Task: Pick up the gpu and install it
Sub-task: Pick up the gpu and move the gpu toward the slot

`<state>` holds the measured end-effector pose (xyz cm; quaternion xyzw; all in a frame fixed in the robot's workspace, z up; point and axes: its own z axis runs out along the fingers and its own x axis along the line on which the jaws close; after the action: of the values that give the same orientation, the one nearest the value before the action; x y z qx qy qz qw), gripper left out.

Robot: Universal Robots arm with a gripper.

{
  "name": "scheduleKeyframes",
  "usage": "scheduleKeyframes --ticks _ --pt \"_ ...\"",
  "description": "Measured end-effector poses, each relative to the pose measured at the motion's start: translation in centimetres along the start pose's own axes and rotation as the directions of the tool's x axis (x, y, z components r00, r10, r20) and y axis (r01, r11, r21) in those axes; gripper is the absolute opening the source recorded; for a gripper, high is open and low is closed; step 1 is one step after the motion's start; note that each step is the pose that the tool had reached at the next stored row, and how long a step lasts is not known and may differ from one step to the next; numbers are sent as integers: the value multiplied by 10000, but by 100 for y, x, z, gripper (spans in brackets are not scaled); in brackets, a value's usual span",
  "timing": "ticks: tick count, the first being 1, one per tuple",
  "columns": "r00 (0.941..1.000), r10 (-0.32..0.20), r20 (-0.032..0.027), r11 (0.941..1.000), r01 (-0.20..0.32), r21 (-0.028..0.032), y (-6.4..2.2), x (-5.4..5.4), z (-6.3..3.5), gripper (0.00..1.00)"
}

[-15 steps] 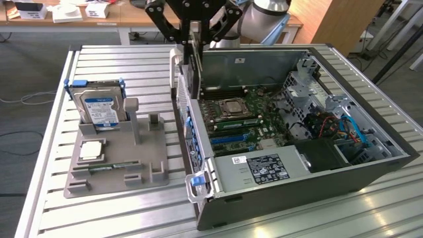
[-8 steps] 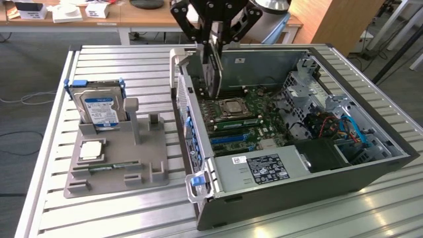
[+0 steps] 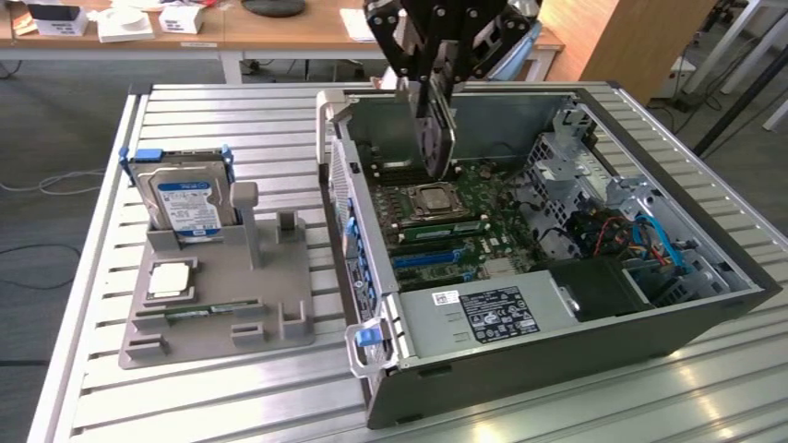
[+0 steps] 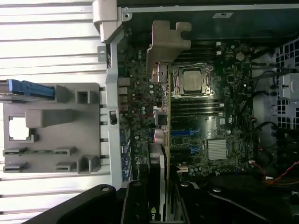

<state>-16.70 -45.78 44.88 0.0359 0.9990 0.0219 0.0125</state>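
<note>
My gripper [image 3: 431,85] hangs over the open computer case [image 3: 689,314], shut on the gpu [image 3: 435,138]. The gpu is a thin dark card held upright on its edge, its lower end well above the motherboard [image 3: 468,231]. In the wrist view the gpu [image 4: 161,140] appears edge-on, running from my gripper [image 4: 159,205] out to its grey metal bracket [image 4: 167,39]. The card lies alongside the case's rear wall, over the blue expansion slots [image 4: 187,133].
A grey holder [image 3: 265,295] stands at the exterior view's left of the case, carrying a silver hard drive [image 3: 187,198], a square processor chip [image 3: 169,280] and a memory stick [image 3: 203,312]. Inside the case are a power supply [image 3: 481,314] and drive cables [image 3: 640,245].
</note>
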Motion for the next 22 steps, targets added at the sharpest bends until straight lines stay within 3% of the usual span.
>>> scheduleKeyframes --ticks 16,22 --pt "10000 0 0 10000 0 0 49 -687 18 27" --pt "10000 0 1 10000 0 -1 63 -888 24 27"
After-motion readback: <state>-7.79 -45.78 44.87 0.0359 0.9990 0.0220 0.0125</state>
